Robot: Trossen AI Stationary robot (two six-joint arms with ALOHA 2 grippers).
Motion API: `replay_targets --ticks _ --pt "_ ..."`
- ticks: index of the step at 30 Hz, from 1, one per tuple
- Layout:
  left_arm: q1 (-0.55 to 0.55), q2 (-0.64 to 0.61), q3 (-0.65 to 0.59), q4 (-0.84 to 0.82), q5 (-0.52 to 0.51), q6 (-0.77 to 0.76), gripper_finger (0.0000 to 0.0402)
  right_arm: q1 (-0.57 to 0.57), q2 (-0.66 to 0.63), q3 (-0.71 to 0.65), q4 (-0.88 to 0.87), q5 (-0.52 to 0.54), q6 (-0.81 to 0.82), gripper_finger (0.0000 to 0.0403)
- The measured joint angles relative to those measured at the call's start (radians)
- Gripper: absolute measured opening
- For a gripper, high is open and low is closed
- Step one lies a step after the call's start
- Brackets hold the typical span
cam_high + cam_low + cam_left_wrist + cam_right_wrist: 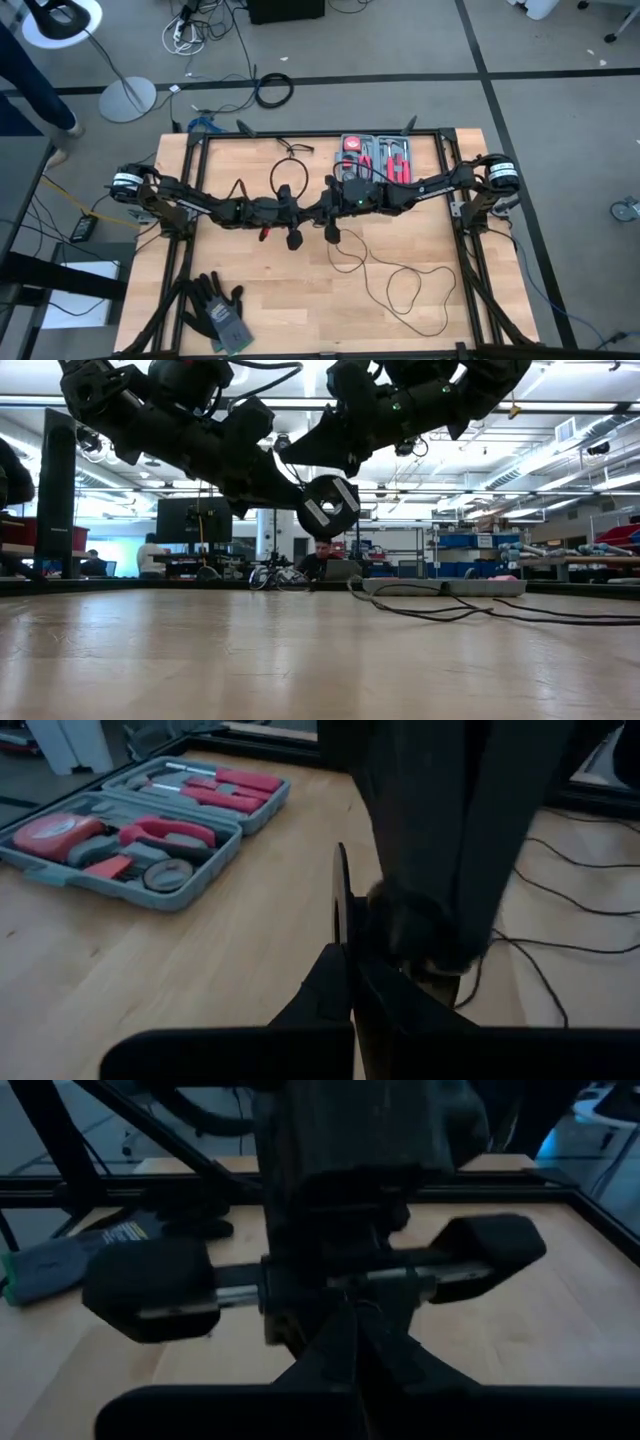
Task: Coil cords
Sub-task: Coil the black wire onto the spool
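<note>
The cord is a very thin black cable lying in loose loops [405, 290] on the table's right half, ending in a small round black puck with a pale centre [330, 507]. The puck is held up in the air over the table's middle. It shows edge-on in the left wrist view [341, 900]. My left gripper [303, 212] and my right gripper [322, 208] meet tip to tip there, both above the table. My left gripper [350, 985] is shut on the puck. My right gripper [352, 1335] is shut right in front of it, where a bit of thin cable [375, 1304] shows. My left gripper pinches the puck's two flat faces between its fingers, at the rim nearest the gripper [345, 965]. The fingers come level from the table's left. The puck stands on edge, its pale face toward the near edge, lifted clear of the table. My right gripper comes level from the table's right and is shut on the thin cable [372, 1308] close to the puck. The left gripper's body hides most of the place of contact. The cable drops slack from there to the loops on the table [450, 610].
An open grey tool case [378, 158] with red tools lies at the far right. A small black glasses-like wire item [290, 152] lies at the far middle. Dark gloves [215, 312] lie near the front left corner. A thicker cable ring [273, 90] lies on the floor beyond the table.
</note>
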Motion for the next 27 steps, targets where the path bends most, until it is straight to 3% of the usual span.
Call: replay_targets --ticks 7,15,20,23,27 --pt "0.000 0.000 -0.003 -0.077 -0.059 -0.039 0.0001 0.000 -0.009 0.000 -0.076 0.042 0.001 0.0000" --pt "-0.001 0.000 -0.005 -0.143 -0.147 -0.078 0.0001 0.027 -0.117 -0.001 -0.384 0.216 0.054 0.0000" --pt "-0.006 0.000 -0.005 -0.102 -0.146 -0.081 0.0001 0.042 -0.131 -0.009 -0.540 0.349 0.153 0.0000" --pt "-0.017 0.000 -0.008 -0.052 -0.113 -0.075 0.0001 0.038 -0.107 -0.036 -0.498 0.357 0.214 0.0000" --pt "-0.020 0.000 -0.081 0.138 -0.123 -0.080 0.0000 0.033 -0.031 -0.065 -0.454 0.354 0.269 0.0000"
